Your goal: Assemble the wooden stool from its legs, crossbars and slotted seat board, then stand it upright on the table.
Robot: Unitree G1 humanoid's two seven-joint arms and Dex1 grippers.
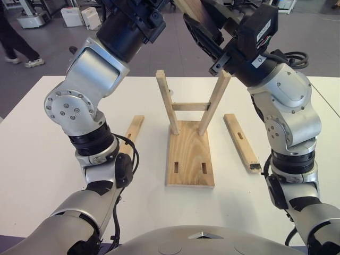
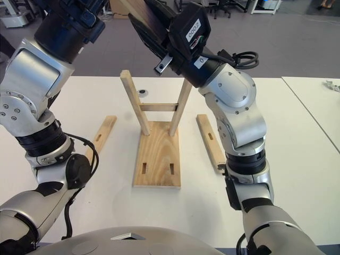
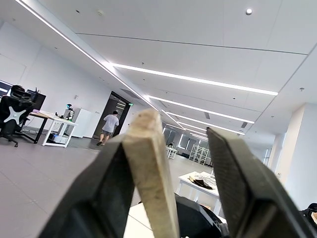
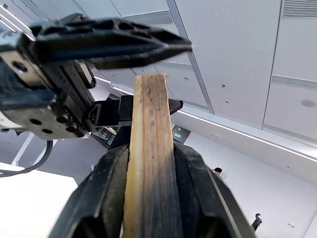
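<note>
The slotted seat board (image 1: pixel 190 154) lies flat on the white table (image 1: pixel 42 138). Two legs (image 1: pixel 167 101) (image 1: pixel 214 103) joined by a crossbar (image 1: pixel 190 106) stand in its far slots, leaning a little. Both arms are raised above it. My right gripper (image 4: pixel 151 148) is shut on a wooden crossbar (image 4: pixel 151 109), held high over the far table (image 2: pixel 139 10). My left gripper (image 3: pixel 166 139) is open around that crossbar's other end (image 3: pixel 148 168); the wood lies against one finger (image 3: pixel 99 198) with a gap to the other (image 3: pixel 237 183).
Two loose wooden pieces lie on the table, one left of the seat board (image 1: pixel 134 130) and a slotted one to its right (image 1: pixel 241 141). A second table's edge (image 1: pixel 329 90) shows at far right. Office furniture stands on the floor behind.
</note>
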